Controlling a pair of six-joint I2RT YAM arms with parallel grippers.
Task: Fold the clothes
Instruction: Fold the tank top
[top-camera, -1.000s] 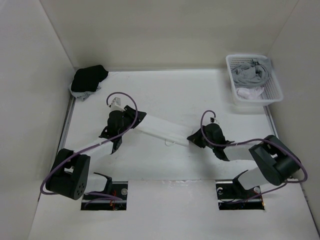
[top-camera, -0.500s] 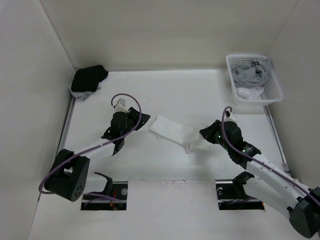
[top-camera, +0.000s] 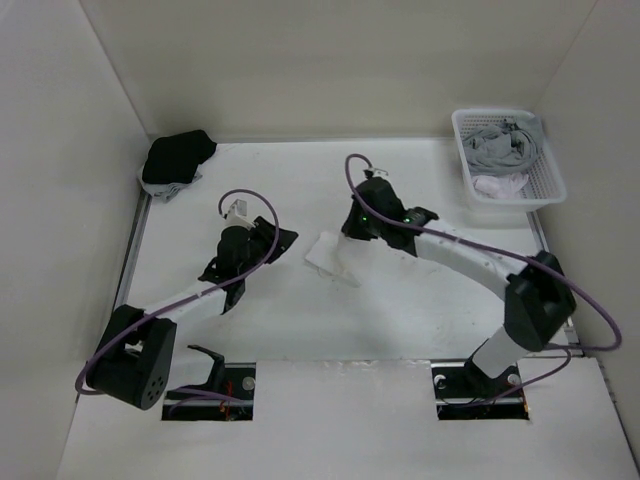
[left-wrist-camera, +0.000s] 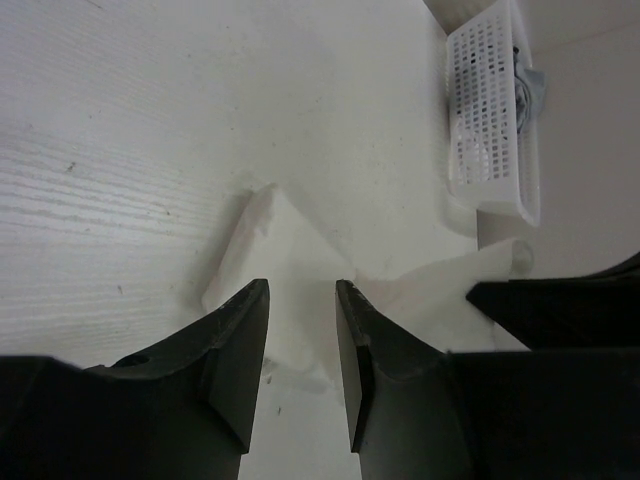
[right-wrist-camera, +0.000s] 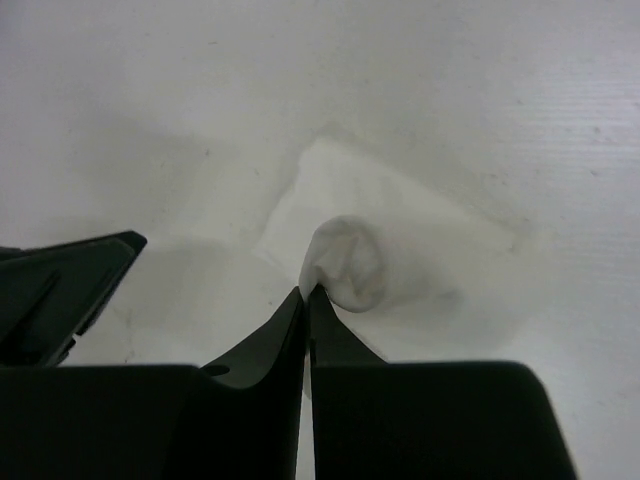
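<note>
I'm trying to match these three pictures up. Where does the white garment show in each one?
Top external: white garment near the middle, held by the right gripper.
Left wrist: white garment at centre, beyond the left gripper, whose jaws are open.
Right wrist: white garment at centre, one fold pinched at the tips.
Shared landmark: the right gripper, shut on it, in all three.

clothes: soft matt cloth | table: matt, faint wood grain | basket: perforated plastic

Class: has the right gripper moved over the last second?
Yes. The right gripper, pinching the clothes, swung left and forward, ending farther from the basket.
</note>
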